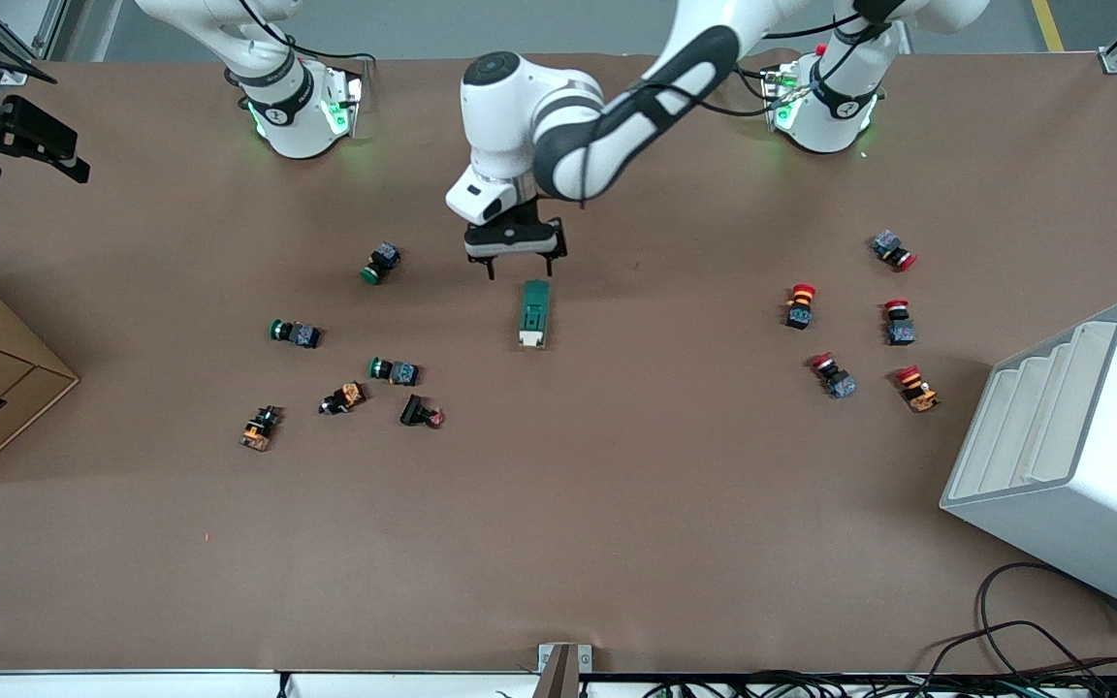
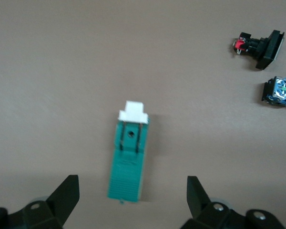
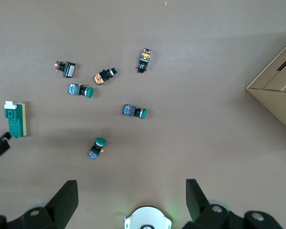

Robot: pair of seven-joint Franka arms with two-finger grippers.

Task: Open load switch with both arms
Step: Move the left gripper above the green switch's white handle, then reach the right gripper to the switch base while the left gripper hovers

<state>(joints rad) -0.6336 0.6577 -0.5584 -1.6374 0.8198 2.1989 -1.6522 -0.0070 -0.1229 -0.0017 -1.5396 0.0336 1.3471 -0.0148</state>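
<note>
Barely begun — load switch (image 1: 533,313) at frame centre untouched, left gripper (image 1: 516,259) spread wide, empty just above it; right gripper (image 3: 128,200) likewise agape, waiting.

Robotics lab: brown-papered table (image 1: 558,543), alu frame, loose cables (image 1: 1034,650), scattered push buttons (image 1: 394,369).

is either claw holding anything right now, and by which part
Nothing is held. The left claw hangs open over the load switch's green end without touching it; the right claw is open too, waiting high over the table.
</note>
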